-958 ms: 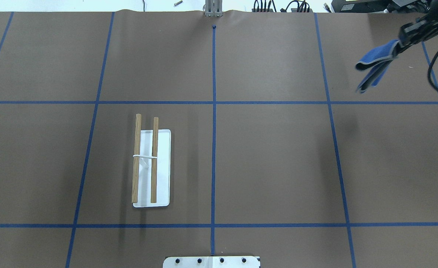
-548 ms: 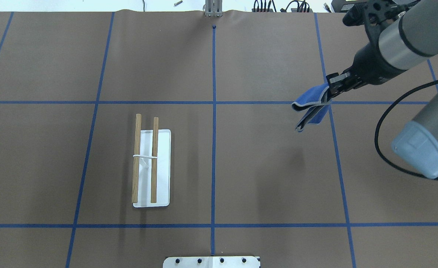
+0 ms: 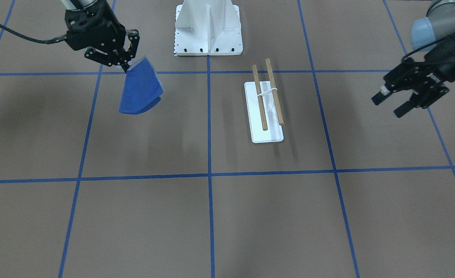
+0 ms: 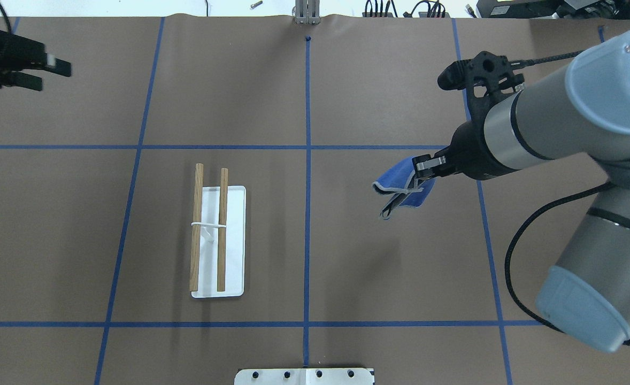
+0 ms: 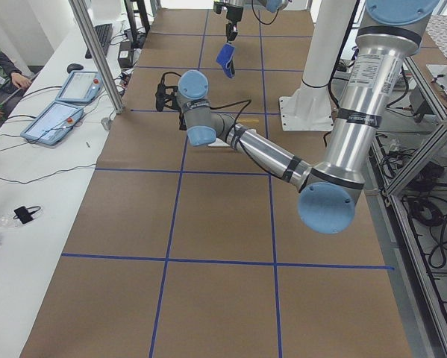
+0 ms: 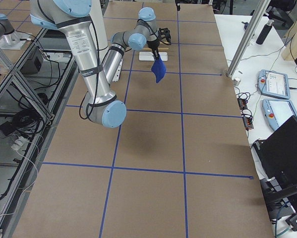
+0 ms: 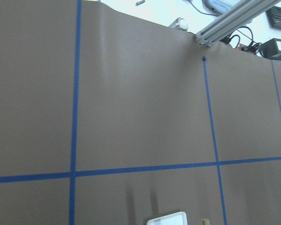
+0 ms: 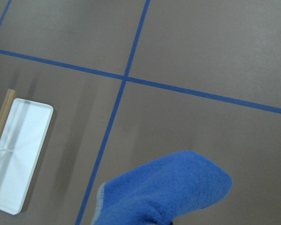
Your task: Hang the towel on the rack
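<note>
The royal-blue towel (image 4: 400, 186) hangs folded from my right gripper (image 4: 421, 170), which is shut on its top edge, well above the table, right of the centre line. It also shows in the front view (image 3: 140, 92), the right wrist view (image 8: 168, 192) and the right side view (image 6: 158, 69). The rack (image 4: 217, 240), a white base with two wooden dowels (image 4: 196, 227), stands left of centre, far from the towel; it shows in the front view (image 3: 267, 110) too. My left gripper (image 4: 47, 72) is open and empty at the far left edge, also in the front view (image 3: 391, 106).
The large white bolted pedestal (image 3: 208, 29) stands at the robot's side of the table. Blue tape lines (image 4: 307, 160) divide the brown table cover. Cables and an aluminium post (image 4: 305, 13) lie beyond the far edge. Operator tablets (image 5: 59, 112) sit on a side bench.
My right arm has swung the towel leftward and nearer, from the far right corner toward the table's middle. My left gripper has come into the overhead view at the far left.
</note>
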`<state>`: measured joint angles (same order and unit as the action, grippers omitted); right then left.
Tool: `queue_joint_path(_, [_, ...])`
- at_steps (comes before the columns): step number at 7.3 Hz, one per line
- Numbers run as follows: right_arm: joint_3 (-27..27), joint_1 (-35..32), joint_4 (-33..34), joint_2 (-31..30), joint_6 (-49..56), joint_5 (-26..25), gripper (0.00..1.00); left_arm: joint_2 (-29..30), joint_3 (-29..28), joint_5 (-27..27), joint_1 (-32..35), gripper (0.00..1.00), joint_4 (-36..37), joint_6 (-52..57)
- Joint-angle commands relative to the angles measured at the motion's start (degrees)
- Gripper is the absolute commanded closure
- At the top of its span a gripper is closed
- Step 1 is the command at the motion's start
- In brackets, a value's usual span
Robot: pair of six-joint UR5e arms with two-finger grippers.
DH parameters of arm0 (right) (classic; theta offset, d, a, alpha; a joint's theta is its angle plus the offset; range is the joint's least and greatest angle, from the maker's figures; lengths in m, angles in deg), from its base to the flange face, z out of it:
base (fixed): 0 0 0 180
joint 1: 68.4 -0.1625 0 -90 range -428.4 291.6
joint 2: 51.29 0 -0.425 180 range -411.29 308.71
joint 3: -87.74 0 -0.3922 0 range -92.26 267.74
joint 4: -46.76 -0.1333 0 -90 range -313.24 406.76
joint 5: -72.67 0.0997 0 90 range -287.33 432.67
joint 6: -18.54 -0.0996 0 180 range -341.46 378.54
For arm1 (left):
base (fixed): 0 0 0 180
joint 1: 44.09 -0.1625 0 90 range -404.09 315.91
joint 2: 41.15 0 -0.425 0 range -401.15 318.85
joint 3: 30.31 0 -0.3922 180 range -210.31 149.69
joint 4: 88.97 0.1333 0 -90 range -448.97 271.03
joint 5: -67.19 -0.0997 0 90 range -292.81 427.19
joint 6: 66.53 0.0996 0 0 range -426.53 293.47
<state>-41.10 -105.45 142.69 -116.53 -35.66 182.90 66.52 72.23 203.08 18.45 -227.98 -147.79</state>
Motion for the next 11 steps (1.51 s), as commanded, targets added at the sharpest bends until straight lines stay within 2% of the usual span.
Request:
queue_joint_path(1, [-0.1,4.9,0.0,3.4,-1.3,-5.3,1.00,9.3,-1.3,-6.3,-10.6,0.03,-1.0,-29.1])
queue_joint_path(3, [0.1,6.3,-0.1,4.5,-0.5,-7.0,1.00,12.4,-2.0,-12.4,-18.2,0.04,-0.1,-47.3])
queue_joint_path(4, [1.0,6.3,-2.5,4.5,-0.4,-7.4,1.00,13.5,-2.3,-16.2,-21.2,0.04,-0.1,-52.6])
queue_joint_path(5, [2.8,6.4,-5.5,4.5,-0.5,-8.7,1.00,15.2,-3.3,-17.3,-23.4,0.04,0.0,-55.6])
queue_joint_path(8, [10.8,5.8,-13.8,7.0,-0.5,-11.3,1.00,16.7,-4.9,-17.3,-23.4,0.04,0.1,-62.0])
queue_joint_path(11, [11.9,3.7,-14.3,8.4,-0.7,-11.3,1.00,17.6,-6.6,-17.3,-23.6,0.04,0.1,-64.0])
